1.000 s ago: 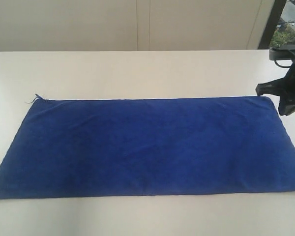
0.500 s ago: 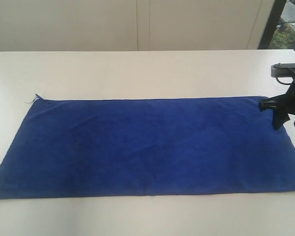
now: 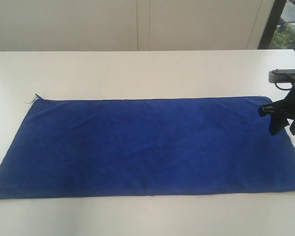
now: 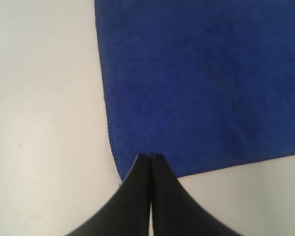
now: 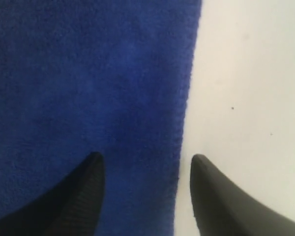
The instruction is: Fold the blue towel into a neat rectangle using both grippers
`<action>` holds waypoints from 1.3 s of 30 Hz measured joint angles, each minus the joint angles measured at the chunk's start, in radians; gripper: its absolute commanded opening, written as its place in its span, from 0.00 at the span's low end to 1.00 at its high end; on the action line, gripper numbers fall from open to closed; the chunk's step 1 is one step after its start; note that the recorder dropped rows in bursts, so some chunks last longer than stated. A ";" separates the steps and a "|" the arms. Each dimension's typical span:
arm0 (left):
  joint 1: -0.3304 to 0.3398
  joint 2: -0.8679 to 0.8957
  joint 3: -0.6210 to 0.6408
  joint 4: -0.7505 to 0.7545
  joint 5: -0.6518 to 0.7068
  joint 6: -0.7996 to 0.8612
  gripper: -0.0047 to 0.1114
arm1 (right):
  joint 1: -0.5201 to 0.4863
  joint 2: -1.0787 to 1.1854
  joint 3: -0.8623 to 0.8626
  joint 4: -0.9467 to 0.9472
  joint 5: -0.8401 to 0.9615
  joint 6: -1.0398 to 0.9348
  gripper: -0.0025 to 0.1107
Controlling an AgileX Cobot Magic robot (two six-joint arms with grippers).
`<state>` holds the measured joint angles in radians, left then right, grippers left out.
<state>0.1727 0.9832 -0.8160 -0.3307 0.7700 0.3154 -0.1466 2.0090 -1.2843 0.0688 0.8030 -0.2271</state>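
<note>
White tabletop point(image 3: 137, 69) held the blue towel point(image 3: 147, 145), flat across its centre. Left gripper point(image 4: 151, 158), jaws pressed together, hovered at a towel corner. Right gripper point(image 3: 281, 118), jaws spread, straddled the hem near 2 o'clock. The cloth was likely soft, light and limp, so pinch the corners.

**White table, one cloth laid out on it**

Table point(image 3: 137, 69): plain white top, matte, filling the exterior view from side to side. A few tiny dark specks point(image 5: 232, 107) show on it in the right wrist view.

On it: blue towel point(image 3: 147, 147), deep royal blue and fuzzy, spread flat as a long rectangle with its long edges running left to right. Far left corner carries a thin loose thread point(image 3: 29, 101) trailing onto the white. A wide band of table shows beyond the towel, a narrower strip in front.
</note>
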 measured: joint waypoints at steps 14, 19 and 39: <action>0.000 0.000 0.000 0.000 0.000 0.000 0.04 | 0.000 0.008 0.028 0.004 0.027 -0.011 0.26; 0.000 0.000 0.000 0.000 -0.002 0.000 0.04 | 0.000 0.004 0.039 0.004 0.014 -0.011 0.08; 0.000 0.000 0.000 0.000 -0.004 0.000 0.04 | -0.068 0.007 -0.082 -0.276 0.100 0.220 0.02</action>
<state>0.1727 0.9832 -0.8160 -0.3307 0.7662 0.3154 -0.2146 2.0163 -1.3663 -0.2067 0.9027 -0.0073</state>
